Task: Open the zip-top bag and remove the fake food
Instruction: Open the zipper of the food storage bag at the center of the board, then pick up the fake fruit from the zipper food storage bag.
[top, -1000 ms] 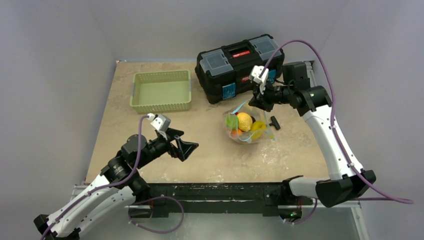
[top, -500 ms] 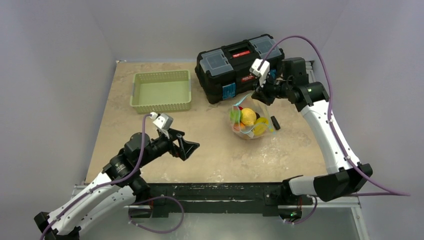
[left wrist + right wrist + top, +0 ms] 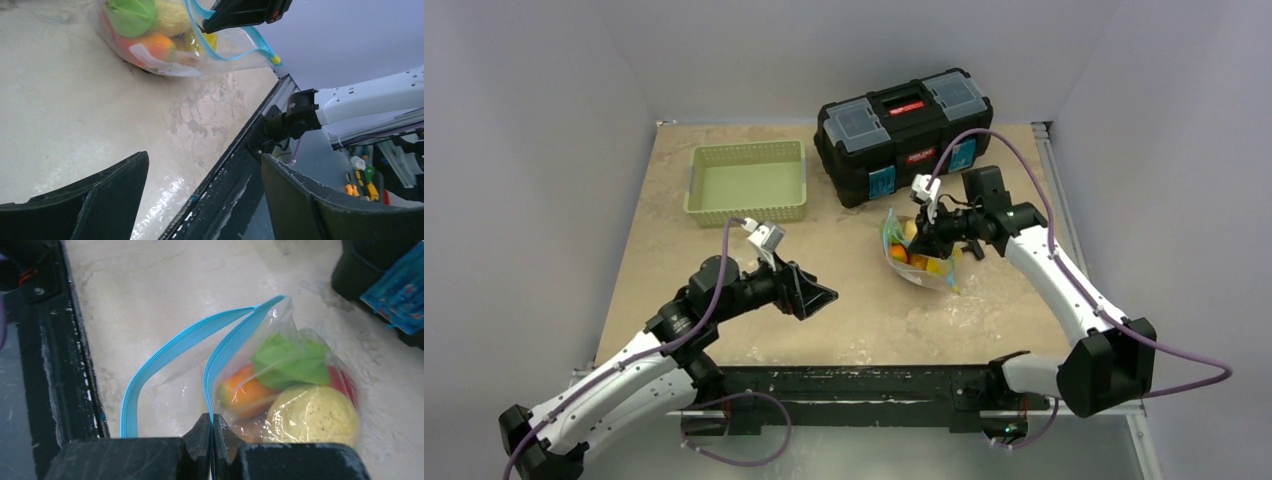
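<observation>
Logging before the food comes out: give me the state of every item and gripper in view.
zip-top bag, mouth open, blue zip strips parted.
fake food, inside the bag.
right gripper, shut on one zip strip of the bag.
left gripper, open, holding nothing, apart from the bag.
green basket, upright.
toolbox, lid closed.

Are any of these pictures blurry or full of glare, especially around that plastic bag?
Right wrist view: sharp, with white glints on the zip-top bag. Left wrist view: a pale sheen on the table near its edge. Top view: even light, soft shadows, the bag small.
</observation>
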`<state>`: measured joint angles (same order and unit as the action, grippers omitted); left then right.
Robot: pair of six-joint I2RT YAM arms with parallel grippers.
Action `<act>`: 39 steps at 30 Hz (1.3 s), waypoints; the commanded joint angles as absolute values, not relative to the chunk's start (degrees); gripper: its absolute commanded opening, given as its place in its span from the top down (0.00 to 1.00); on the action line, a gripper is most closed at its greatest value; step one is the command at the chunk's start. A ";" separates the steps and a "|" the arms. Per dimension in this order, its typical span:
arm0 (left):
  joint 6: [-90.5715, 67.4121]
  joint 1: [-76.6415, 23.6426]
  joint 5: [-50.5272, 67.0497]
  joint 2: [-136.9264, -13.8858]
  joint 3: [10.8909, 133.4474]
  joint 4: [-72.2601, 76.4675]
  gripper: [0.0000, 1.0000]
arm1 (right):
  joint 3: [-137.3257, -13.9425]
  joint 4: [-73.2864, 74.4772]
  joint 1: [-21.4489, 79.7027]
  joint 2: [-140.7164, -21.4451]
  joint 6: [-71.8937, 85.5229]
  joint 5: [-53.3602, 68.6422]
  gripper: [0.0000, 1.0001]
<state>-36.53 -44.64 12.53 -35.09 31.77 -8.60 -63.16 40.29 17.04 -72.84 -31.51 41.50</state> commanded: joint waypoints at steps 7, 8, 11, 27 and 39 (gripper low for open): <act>-42.50 -48.24 18.34 -40.20 35.80 6.18 0.20 | -63.72 36.57 22.04 -71.36 -31.07 55.35 1.00; -42.42 -48.92 17.48 -40.70 35.74 7.65 0.20 | -63.68 35.82 22.11 -71.44 -30.36 55.45 1.00; -41.73 -51.19 16.01 -43.98 36.47 11.02 0.25 | -62.66 32.83 22.23 -71.44 -27.61 54.47 1.00; -40.13 -63.90 -9.30 -59.62 45.44 7.78 0.28 | -51.24 18.75 20.62 -60.93 -20.21 51.62 1.00; -43.58 -67.92 -17.90 -60.89 45.52 5.68 0.30 | -47.04 16.51 20.14 -55.88 -22.85 48.38 1.00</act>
<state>-41.89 -66.74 -12.93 -61.54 43.09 5.13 -47.68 19.77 20.62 -57.67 -21.69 49.63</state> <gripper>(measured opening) 0.703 0.005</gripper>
